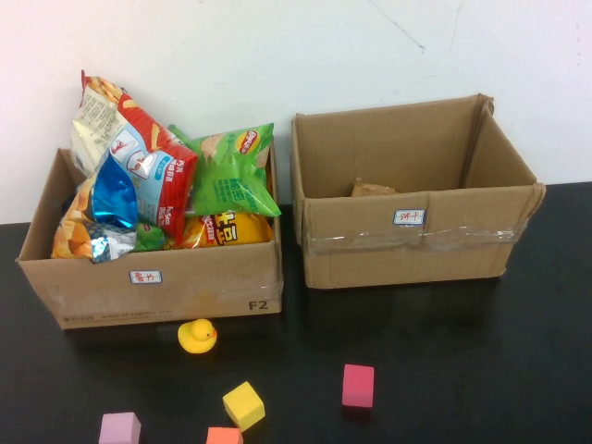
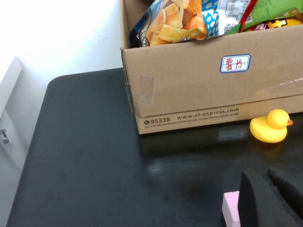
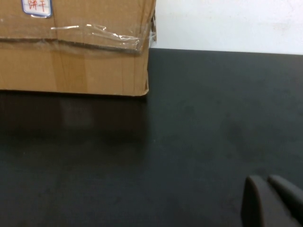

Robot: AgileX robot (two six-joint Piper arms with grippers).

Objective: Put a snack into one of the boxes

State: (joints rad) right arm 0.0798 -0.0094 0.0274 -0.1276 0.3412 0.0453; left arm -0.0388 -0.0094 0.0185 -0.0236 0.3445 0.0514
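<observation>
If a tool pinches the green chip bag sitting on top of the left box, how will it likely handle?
The green chip bag looks puffed and crinkly, so it is probably light and would dent under a pinch. Its glossy film may slip. It leans on other bags in the left box, so lifting could shift them. Left tool and right tool are held well above the table, neither near it.

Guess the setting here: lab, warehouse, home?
Probably a robot lab test bench: a bare black table against a white wall, two hand-labelled cardboard boxes, and foam blocks plus a rubber duck as props. The left gripper and right gripper are held well above the table.
</observation>
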